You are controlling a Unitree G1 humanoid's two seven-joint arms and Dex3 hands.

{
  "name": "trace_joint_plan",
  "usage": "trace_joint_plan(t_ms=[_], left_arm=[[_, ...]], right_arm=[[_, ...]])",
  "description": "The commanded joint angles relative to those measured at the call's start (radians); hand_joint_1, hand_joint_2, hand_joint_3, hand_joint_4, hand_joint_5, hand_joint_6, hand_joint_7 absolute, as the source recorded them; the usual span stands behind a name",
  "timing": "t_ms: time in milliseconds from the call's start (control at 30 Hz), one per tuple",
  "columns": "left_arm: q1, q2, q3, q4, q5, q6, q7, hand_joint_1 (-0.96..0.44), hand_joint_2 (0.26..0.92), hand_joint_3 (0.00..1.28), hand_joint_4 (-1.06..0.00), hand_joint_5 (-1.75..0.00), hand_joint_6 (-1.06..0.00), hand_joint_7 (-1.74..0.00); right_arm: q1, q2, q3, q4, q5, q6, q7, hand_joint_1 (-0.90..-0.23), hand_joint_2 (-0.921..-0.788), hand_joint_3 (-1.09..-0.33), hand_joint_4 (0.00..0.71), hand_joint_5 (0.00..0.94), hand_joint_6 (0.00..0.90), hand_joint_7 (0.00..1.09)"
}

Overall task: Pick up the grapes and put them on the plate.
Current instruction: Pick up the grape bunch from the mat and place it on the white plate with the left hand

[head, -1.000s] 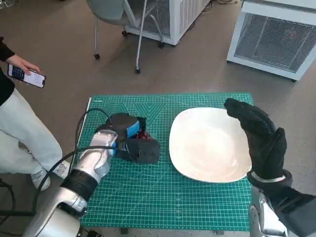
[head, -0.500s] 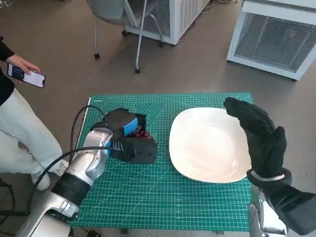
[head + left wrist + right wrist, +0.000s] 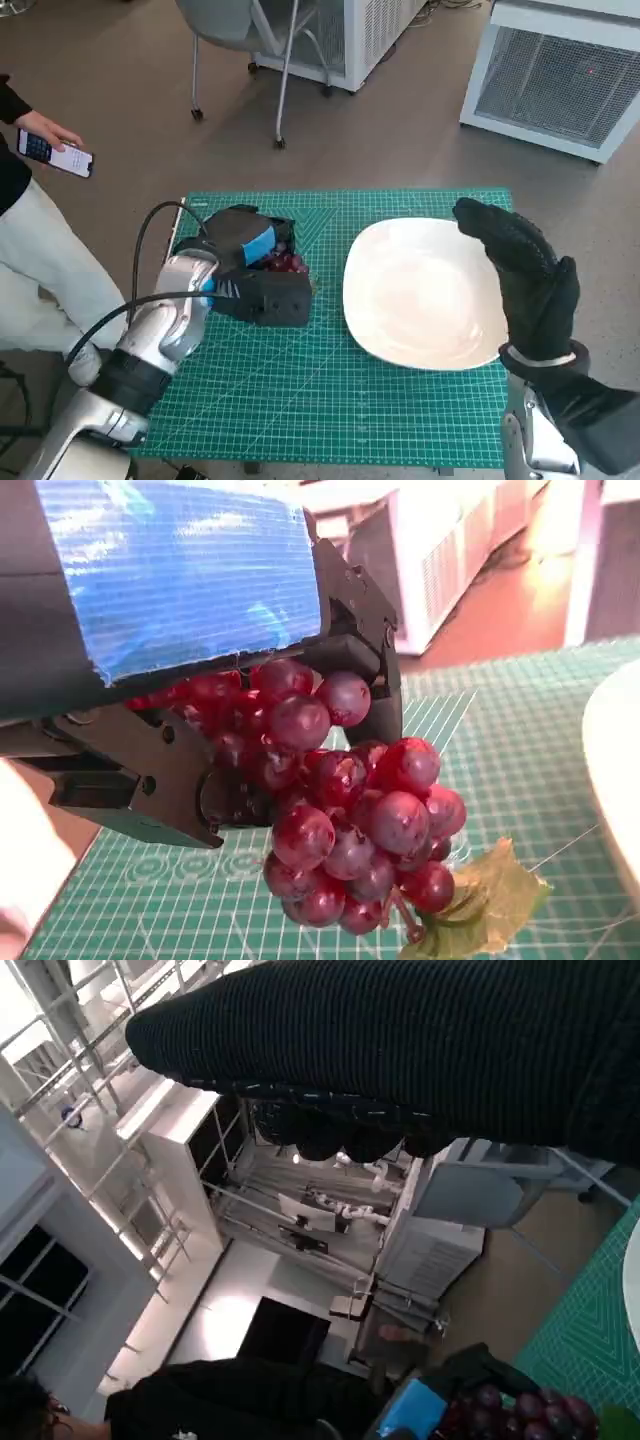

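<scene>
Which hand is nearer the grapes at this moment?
Left. The left hand holds the grapes over the green mat; the right hand is raised over the right edge of the plate.

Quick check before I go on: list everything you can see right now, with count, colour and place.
Grapes: one bunch, dark red, with a green leaf, held in the left hand.
Plate: one, white, on the mat's right half.
Cutting mat: one, green, covering the table.
Chair: one, grey, on the floor beyond the table.
White cabinets: two, on the floor at the far side.
Person: one, left of the table, holding a phone.
Left hand: black with blue tape, grips the grapes.
Right hand: black glove, over the plate's right edge, holds nothing.
</scene>
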Motion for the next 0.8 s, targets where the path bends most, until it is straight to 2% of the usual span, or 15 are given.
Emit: trace_joint_plan(t_ms=[33, 333, 467, 600, 667, 800], left_arm=[[0.021, 0.026, 0.024, -0.083, 0.012, 0.008, -0.019, 0.00, 0.920, 0.10, -0.59, -1.41, -0.68, -0.98], [0.046, 0.037, 0.048, -0.179, 0.026, 0.011, -0.030, 0.00, 0.920, 0.09, -0.64, -1.37, -0.66, -0.98], [0.051, 0.043, 0.060, -0.213, 0.030, 0.005, -0.032, 0.00, 0.921, 0.14, -0.58, -1.33, -0.59, -1.16], [0.042, 0.044, 0.068, -0.225, 0.033, -0.008, -0.028, 0.00, 0.911, 0.24, -0.48, -1.39, -0.48, -1.33], [0.034, 0.041, 0.070, -0.228, 0.036, -0.012, -0.027, 0.00, 0.899, 0.26, -0.48, -1.43, -0.50, -1.28], [0.019, 0.035, 0.073, -0.231, 0.042, -0.018, -0.028, 0.01, 0.911, 0.19, -0.53, -1.47, -0.58, -1.08]], right_arm=[[0.002, 0.007, 0.000, 0.017, 0.000, 0.000, 0.005, -0.528, -0.921, -0.599, 0.389, 0.004, 0.046, 0.60], [0.001, 0.009, 0.000, 0.021, 0.000, -0.005, 0.006, -0.528, -0.921, -0.599, 0.389, 0.004, 0.046, 0.60], [0.000, 0.008, 0.000, 0.022, -0.001, -0.006, 0.005, -0.528, -0.921, -0.600, 0.389, 0.003, 0.046, 0.60], [-0.002, 0.007, -0.002, 0.021, -0.003, -0.005, 0.003, -0.528, -0.921, -0.601, 0.389, 0.003, 0.045, 0.60], [-0.002, 0.007, -0.002, 0.020, -0.004, -0.005, 0.001, -0.528, -0.921, -0.602, 0.389, 0.003, 0.045, 0.60], [-0.001, 0.007, -0.003, 0.018, -0.006, -0.005, -0.002, -0.524, -0.921, -0.602, 0.389, 0.003, 0.044, 0.60]])
